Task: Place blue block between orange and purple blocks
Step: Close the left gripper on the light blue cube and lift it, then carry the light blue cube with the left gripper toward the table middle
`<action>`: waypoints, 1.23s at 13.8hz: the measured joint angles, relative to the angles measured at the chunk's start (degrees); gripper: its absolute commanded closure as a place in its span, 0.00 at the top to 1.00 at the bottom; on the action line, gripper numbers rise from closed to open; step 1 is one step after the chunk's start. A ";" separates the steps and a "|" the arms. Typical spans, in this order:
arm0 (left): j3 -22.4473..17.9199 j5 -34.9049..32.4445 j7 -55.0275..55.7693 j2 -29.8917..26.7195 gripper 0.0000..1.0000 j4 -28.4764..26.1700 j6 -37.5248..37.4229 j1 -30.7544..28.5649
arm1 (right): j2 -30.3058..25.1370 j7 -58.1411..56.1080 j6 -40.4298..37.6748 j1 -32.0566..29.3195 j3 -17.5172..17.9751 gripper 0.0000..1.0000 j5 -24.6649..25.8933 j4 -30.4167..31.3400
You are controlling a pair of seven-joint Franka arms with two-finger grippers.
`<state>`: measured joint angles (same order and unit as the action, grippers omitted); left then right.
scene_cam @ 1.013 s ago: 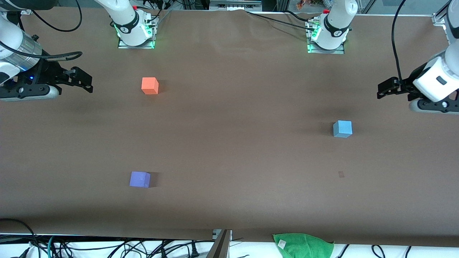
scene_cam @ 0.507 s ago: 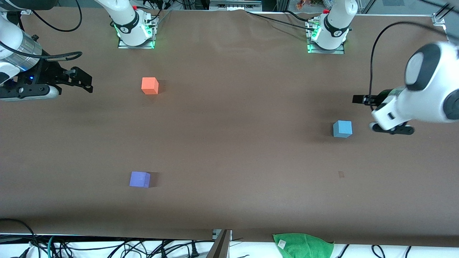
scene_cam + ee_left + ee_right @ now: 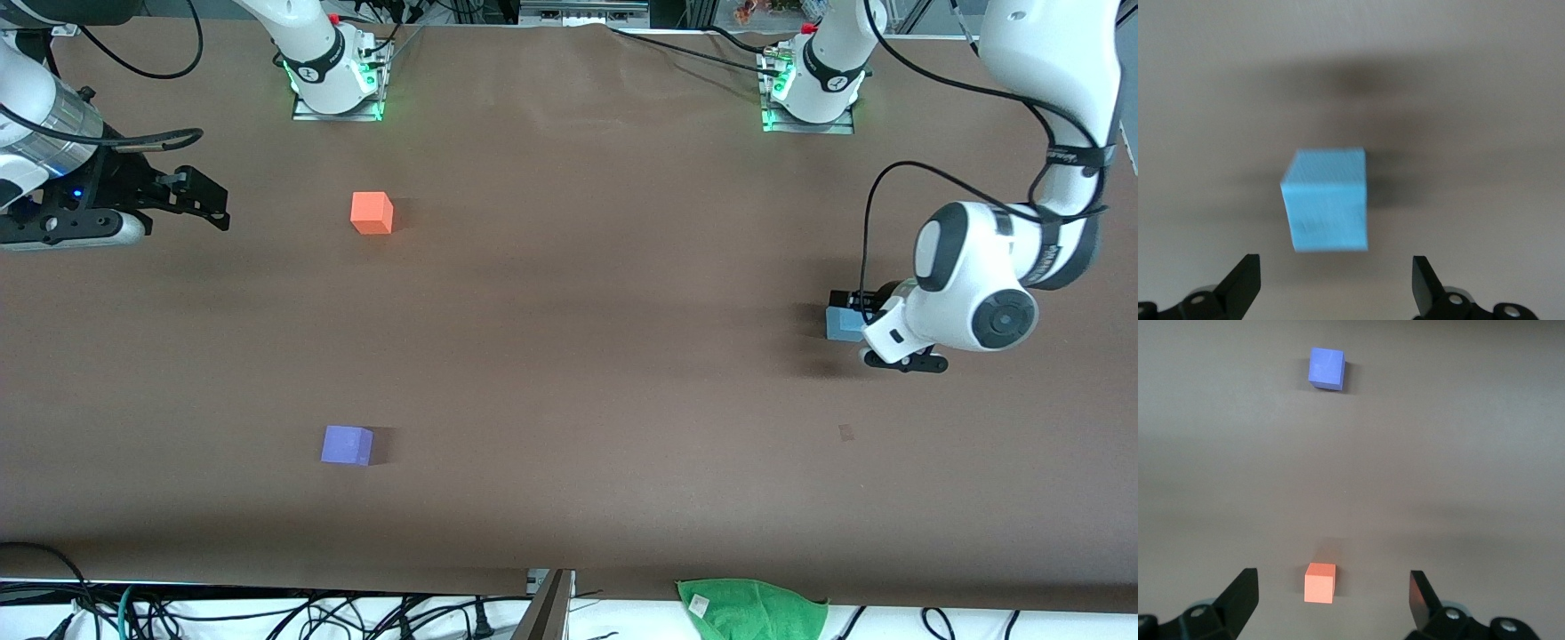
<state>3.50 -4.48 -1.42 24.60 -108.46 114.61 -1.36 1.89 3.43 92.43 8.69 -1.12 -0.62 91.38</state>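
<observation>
The left gripper (image 3: 855,307) hangs over the blue block (image 3: 840,324) near the desk's left-arm edge, jaws spread — apparently not touching. The right gripper (image 3: 209,203) waits, jaws spread, at its edge.

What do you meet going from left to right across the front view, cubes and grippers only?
Right gripper → purple block → orange block → blue block, with the left gripper over it.

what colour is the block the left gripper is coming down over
Light sky blue: the blue block, plain and matte, shows best in the left wrist view, ahead of the open left gripper.
</observation>
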 measured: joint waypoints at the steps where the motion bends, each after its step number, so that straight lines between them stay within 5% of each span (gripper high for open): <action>1: -0.03 -0.70 -0.13 -0.07 1.00 -0.86 4.72 -0.23 | 0.00 0.00 0.00 0.00 -0.01 1.00 0.00 0.00; 5: -0.07 -1.17 -0.78 -0.50 1.00 -6.38 20.32 -2.18 | 0.00 0.00 0.00 0.00 -0.02 1.00 0.00 0.00; 11: 0.32 2.51 -0.72 -0.33 1.00 -12.48 23.89 -2.40 | 0.00 0.00 0.00 0.00 -0.02 1.00 0.01 0.00; 13: 0.32 2.54 -0.72 0.46 0.44 -13.62 25.10 -2.41 | 0.00 0.00 0.00 0.00 -0.02 1.00 0.01 0.00; 17: 0.43 2.54 -0.84 1.35 0.29 -13.89 25.23 -2.41 | 0.00 0.00 0.00 0.00 -0.07 1.00 0.01 0.00</action>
<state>3.93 -1.94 -2.27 25.96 -122.35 139.84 -3.77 1.89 3.43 92.43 8.69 -1.19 -0.62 91.38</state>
